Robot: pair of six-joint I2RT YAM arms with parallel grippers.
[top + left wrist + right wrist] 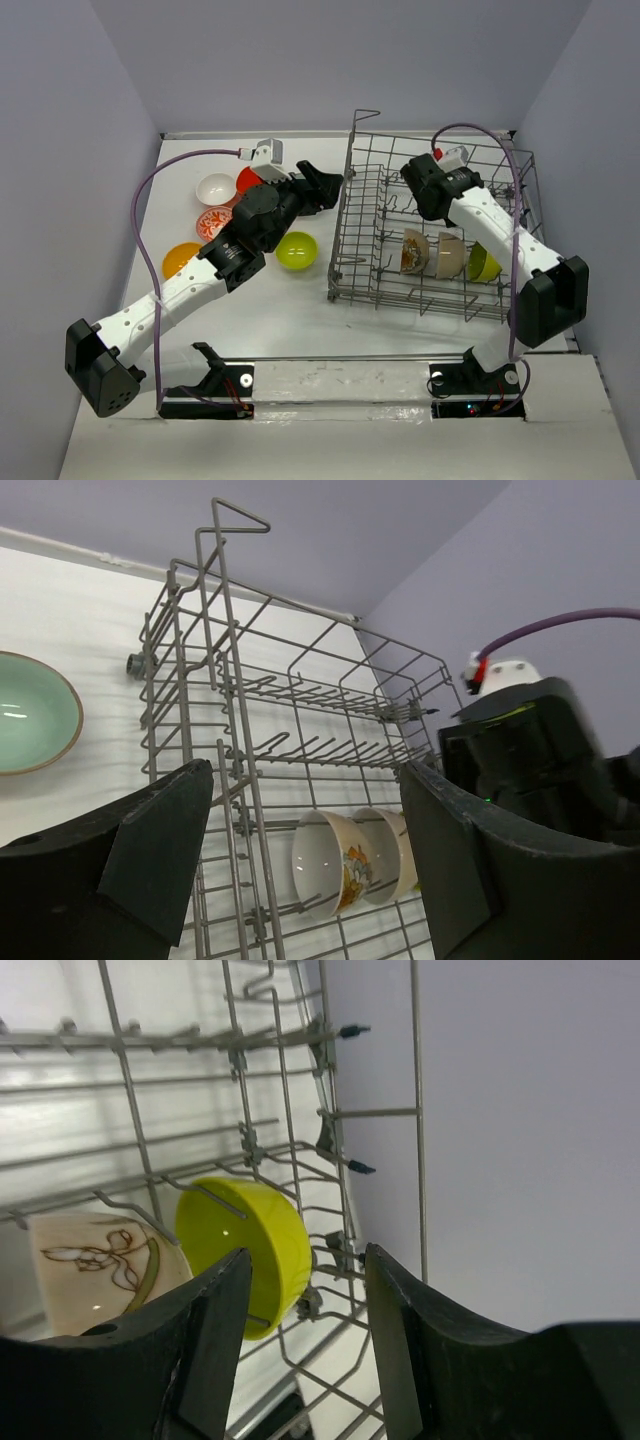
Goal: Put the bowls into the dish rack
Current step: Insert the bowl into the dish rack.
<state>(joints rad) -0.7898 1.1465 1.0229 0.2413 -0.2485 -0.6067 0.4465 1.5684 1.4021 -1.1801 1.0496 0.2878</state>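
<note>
The grey wire dish rack (435,235) stands on the right of the table. Three bowls rest on edge in its front row: a flower-patterned one (415,250), a beige one (450,256) and a lime green one (485,263). My right gripper (428,200) hangs inside the rack behind them. It is open and empty (308,1280), and the lime bowl (245,1250) sits on the tines just beyond its left finger. My left gripper (328,190) is open and empty beside the rack's left wall (305,810). On the table lie white (217,187), red (248,180), red-patterned (213,222), orange (182,260) and lime (296,250) bowls.
A pale teal bowl (30,712) lies on the table at the left of the left wrist view. The rack's tall grid wall (225,710) stands right in front of the left fingers. Grey walls enclose the table, and the right one runs close behind the rack (500,1110).
</note>
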